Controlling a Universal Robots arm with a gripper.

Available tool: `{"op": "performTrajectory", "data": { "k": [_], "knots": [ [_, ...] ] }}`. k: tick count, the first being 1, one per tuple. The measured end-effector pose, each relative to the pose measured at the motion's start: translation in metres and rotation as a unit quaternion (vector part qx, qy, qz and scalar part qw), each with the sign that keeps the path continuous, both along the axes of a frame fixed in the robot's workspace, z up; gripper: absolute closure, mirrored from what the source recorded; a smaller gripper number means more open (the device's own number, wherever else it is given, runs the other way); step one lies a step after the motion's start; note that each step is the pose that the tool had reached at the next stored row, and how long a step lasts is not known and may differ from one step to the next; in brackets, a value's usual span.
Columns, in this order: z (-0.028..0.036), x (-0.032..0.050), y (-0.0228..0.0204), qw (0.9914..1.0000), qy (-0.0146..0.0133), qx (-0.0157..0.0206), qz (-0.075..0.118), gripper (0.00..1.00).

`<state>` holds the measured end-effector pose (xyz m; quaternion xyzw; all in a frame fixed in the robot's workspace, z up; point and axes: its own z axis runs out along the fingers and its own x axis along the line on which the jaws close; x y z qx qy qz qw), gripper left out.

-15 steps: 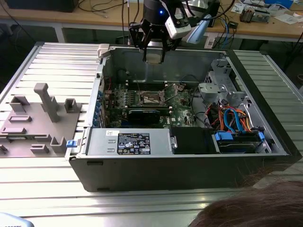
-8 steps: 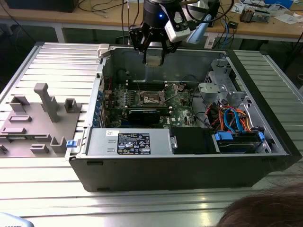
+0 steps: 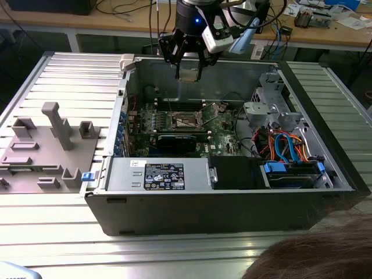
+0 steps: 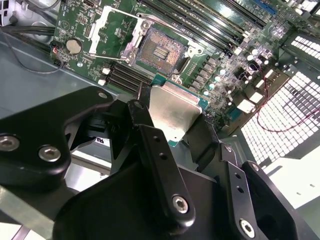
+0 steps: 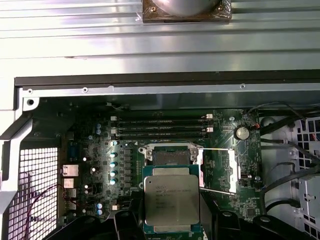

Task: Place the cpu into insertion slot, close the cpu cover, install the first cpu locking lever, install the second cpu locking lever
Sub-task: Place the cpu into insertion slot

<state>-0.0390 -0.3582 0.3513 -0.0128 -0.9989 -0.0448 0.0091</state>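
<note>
Clenching the small flat square silver-topped cpu (image 4: 172, 112) by opposite edges in the black gripper (image 3: 189, 70), face level to suit the dark square silver-rimmed insertion slot (image 4: 159, 50). Hanging wrist-down, well above that slot. Noting the thin silver cpu cover (image 5: 234, 170) frame flipped open beside the slot, baring it.

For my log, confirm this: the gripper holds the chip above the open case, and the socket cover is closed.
Wrong on the cover: the second wrist view shows it flipped open beside the bare socket. The gripper does hold the chip above the open case.
</note>
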Motion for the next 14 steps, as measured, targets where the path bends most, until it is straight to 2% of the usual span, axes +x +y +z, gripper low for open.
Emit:
{"op": "performTrajectory", "data": {
  "k": [10, 12, 14],
  "knots": [
    [-0.0036, 0.0, 0.0, 1.0, 0.0, 0.0, 0.0, 0.46],
    [-0.0135, 0.0, 0.0, 1.0, 0.0, 0.0, 0.0, 0.46],
    [-0.0136, -0.0001, 0.0, 1.0, 0.0, 0.0, 0.0, 0.46]
  ]
}}
